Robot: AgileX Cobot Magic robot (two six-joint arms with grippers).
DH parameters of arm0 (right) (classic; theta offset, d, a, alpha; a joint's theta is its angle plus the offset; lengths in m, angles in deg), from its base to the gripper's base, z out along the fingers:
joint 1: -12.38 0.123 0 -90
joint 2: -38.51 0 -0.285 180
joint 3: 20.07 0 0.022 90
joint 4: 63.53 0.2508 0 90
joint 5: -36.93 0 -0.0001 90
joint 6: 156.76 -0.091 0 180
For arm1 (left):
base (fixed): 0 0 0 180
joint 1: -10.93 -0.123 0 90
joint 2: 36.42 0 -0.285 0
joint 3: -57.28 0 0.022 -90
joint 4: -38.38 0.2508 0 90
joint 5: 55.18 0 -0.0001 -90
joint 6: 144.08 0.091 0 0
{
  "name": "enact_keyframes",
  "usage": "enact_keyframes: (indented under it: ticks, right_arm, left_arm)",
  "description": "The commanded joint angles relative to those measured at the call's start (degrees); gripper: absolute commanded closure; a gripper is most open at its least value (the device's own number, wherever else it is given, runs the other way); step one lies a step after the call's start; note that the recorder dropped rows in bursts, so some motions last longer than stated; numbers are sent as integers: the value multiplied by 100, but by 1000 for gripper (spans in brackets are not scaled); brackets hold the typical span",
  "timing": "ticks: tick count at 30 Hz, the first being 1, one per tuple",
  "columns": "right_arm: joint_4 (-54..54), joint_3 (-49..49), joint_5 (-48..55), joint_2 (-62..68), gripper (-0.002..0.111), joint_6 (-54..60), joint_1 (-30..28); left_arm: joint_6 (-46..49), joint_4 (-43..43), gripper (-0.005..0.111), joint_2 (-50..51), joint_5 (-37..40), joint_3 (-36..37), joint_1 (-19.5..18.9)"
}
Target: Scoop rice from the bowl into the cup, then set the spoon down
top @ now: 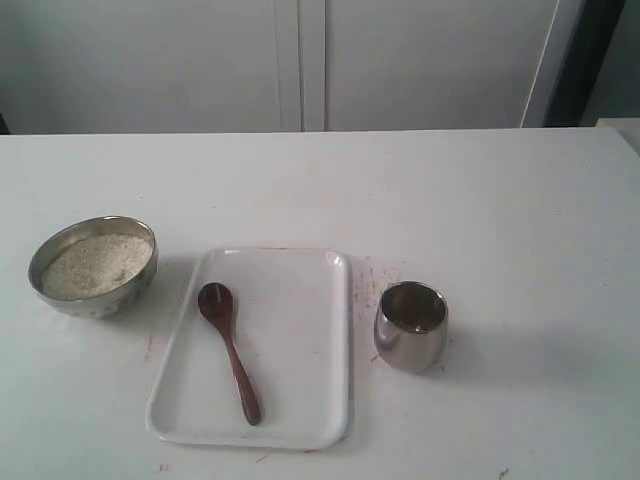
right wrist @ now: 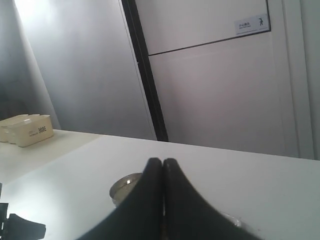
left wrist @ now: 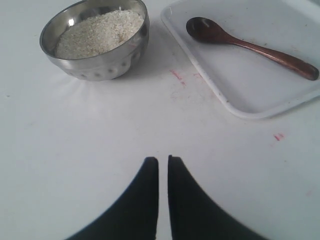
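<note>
The left tool hangs low over the bare desk with its fingers almost together, only a thin slit between them, and nothing in its hold. The spoon lies beyond it on the white tray, its long axis running along the tray's length: handle end toward the near desk edge, oval bowl end toward the far side. In the left wrist view the spoon sits ahead and off to one side, with the bowl of rice ahead on the other side. I judge the left arm the nearer one for the pick-up. The cup stands just beside the tray's other edge. The right tool is pressed fully closed and empty, with the rice bowl well past it. Farther off, a small sign on the wall panel is too small to read, as is the marking on a cream box.
</note>
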Motion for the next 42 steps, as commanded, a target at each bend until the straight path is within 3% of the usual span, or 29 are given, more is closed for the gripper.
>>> enact_keyframes:
  ticks: [1,10,22,31,42]
  right_arm:
    - [21,-293,-659,-22,108,92,19]
    - [21,-1159,-1687,-22,108,92,19]
    - [21,-1965,-1849,-22,108,69,19]
    - [21,-3107,-2694,-22,108,69,19]
    - [21,-3128,-2437,-22,108,28,19]
  left_arm:
    - [20,-62,92,-17,19,29,31]
    - [20,-62,92,-17,19,29,31]
    - [20,-62,92,-17,19,29,31]
    - [20,-62,92,-17,19,29,31]
    - [20,-62,92,-17,19,29,31]
